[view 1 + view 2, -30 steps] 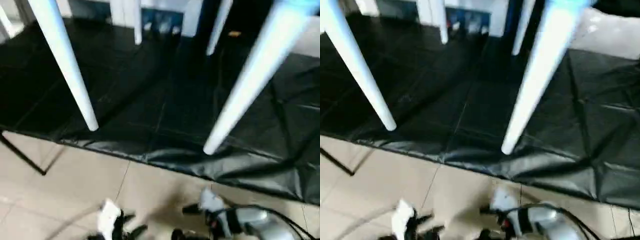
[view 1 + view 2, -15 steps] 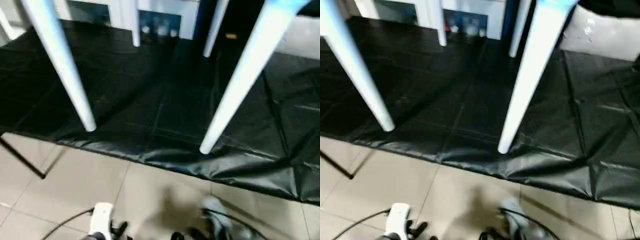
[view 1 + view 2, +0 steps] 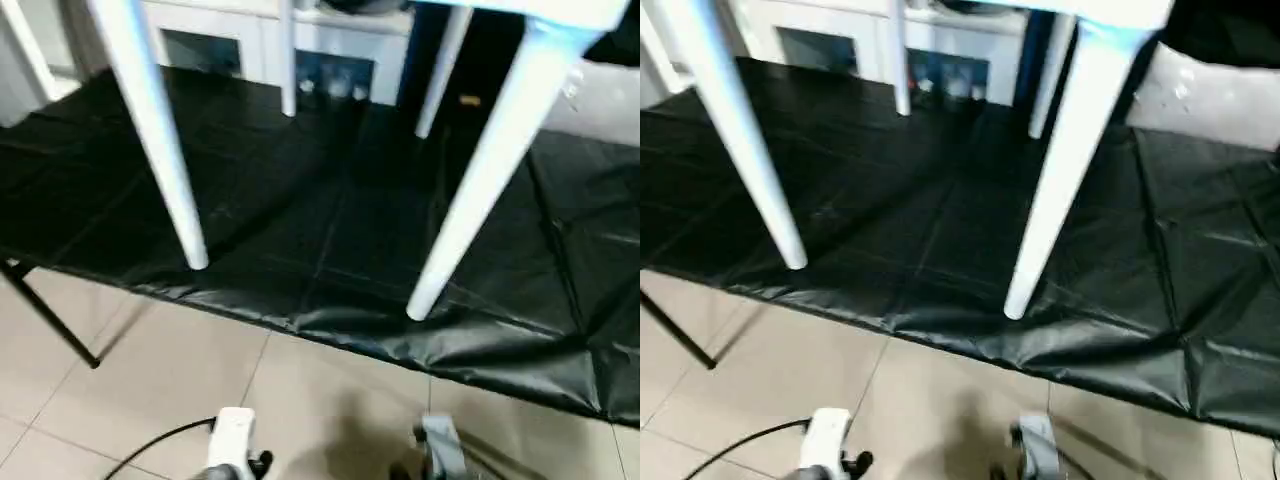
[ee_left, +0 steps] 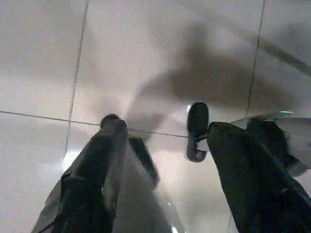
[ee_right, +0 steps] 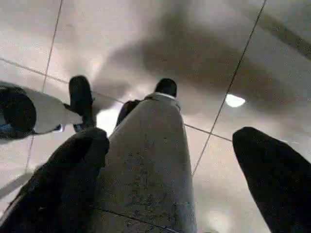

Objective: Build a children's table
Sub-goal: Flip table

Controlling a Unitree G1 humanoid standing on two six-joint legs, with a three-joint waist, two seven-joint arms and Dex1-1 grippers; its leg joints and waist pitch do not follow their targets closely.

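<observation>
A table on the pale tiled floor (image 3: 130, 380) carries a black sheet (image 3: 330, 220), creased and glossy, its near edge rumpled over the tiles. Four white legs (image 3: 480, 190) of the children's table stand on the sheet: two near that edge, two toward its far side, just before the white cabinets (image 3: 330, 45) bordering the sheet. Beside the sheet's left corner, a thin black rod (image 3: 45, 315) slants down to the tiles. A black cable (image 3: 160, 440) curves above the floor nearer than the sheet.
</observation>
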